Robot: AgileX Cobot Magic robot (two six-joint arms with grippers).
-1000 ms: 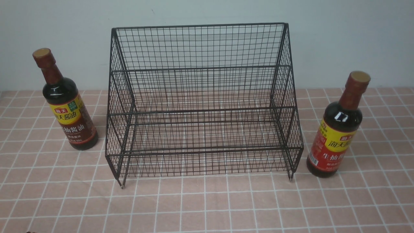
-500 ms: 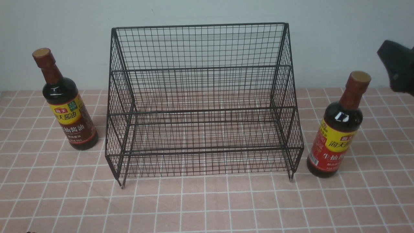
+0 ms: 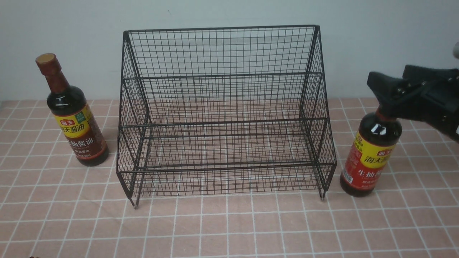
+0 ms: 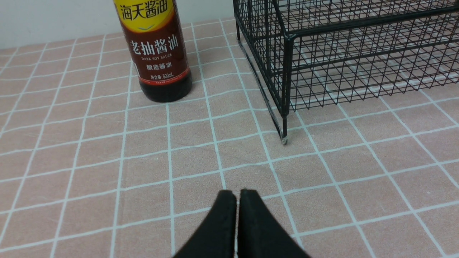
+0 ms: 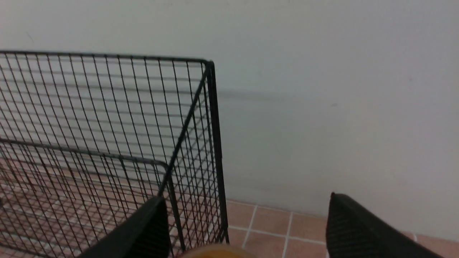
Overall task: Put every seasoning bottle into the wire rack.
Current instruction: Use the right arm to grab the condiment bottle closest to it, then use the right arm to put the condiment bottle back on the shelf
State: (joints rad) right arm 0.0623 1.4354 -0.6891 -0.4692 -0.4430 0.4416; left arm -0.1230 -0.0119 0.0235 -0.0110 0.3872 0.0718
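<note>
Nothing placed in wire rack [image 3: 222, 122] | red-label bottle [image 3: 371, 161], brown-label bottle [image 3: 80, 136] yet to be racked | right end effector [image 3: 389, 87] spread wide, empty | left end effector [image 4: 236, 200] closed, empty

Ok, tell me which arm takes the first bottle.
Right: the right gripper is open at the top of the red-labelled light soy-sauce bottle; the left gripper is shut, apart from the brown-labelled bottle.

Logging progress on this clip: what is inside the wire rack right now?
Nothing: both tiers of the wire rack show only tablecloth through the mesh. The brown-label bottle and red-label bottle stand outside it. The right gripper covers the latter's top in the front view.
</note>
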